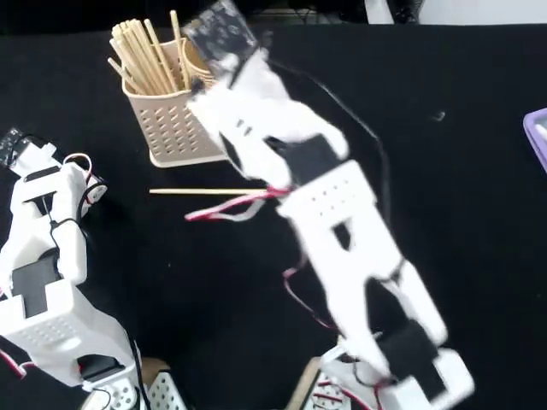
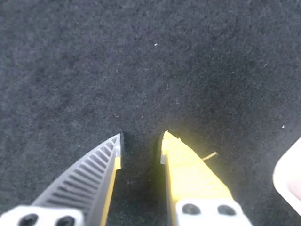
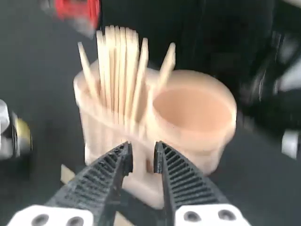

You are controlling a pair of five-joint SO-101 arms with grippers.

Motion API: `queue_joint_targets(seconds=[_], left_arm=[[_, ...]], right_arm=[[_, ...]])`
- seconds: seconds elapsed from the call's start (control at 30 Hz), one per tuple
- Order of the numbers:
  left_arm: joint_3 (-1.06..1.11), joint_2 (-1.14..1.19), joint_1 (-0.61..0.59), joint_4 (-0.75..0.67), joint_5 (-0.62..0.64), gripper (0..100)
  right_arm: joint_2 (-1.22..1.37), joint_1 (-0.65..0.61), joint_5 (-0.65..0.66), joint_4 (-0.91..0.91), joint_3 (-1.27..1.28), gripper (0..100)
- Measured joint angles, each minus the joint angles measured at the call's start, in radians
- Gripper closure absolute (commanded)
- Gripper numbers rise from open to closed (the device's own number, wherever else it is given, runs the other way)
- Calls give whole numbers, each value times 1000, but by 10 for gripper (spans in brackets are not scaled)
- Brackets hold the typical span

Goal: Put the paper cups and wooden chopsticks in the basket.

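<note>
At the far left, we see the left gripper (image 2: 141, 136) resting on the bare black table (image 1: 444, 213), its jaws parted a little and holding nothing. To its right, towards the far side, stands the basket (image 1: 175, 128), with a bundle of wooden chopsticks (image 1: 145, 55) upright in its left part and a paper cup (image 1: 198, 67) nested in its right. Just on the near side of it, one loose chopstick (image 1: 201, 191) lies flat on the cloth, its right end running under the right arm (image 1: 342, 222) beside a red cable (image 1: 231, 209). The right gripper (image 3: 142, 145) is swinging fast, high over the basket's right part, its jaws a narrow gap apart and gripping nothing. We judge the loose stick to be what is left, and the risks gather there. It is thin and flat, so closing jaws may skid it away; the dangling cable may drag it; and a careless swing so close to the basket could tip it and spill what is inside. At the far right edge sits a purple object (image 1: 537, 132) we cannot identify.
</note>
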Motion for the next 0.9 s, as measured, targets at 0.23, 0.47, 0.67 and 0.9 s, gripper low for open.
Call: queue_joint_targets(seconds=[0.23, 0.47, 0.67, 0.9], left_arm=[[0, 0, 0, 0, 0, 848], [0, 0, 0, 0, 0, 848], [0, 0, 0, 0, 0, 848], [0, 0, 0, 0, 0, 848]], right_arm=[[-112, 158, 58, 121, 373, 753], [-9, 282, -95, -276, 698, 744], [227, 282, -336, -482, 687, 744], [468, 264, -361, -387, 477, 744]])
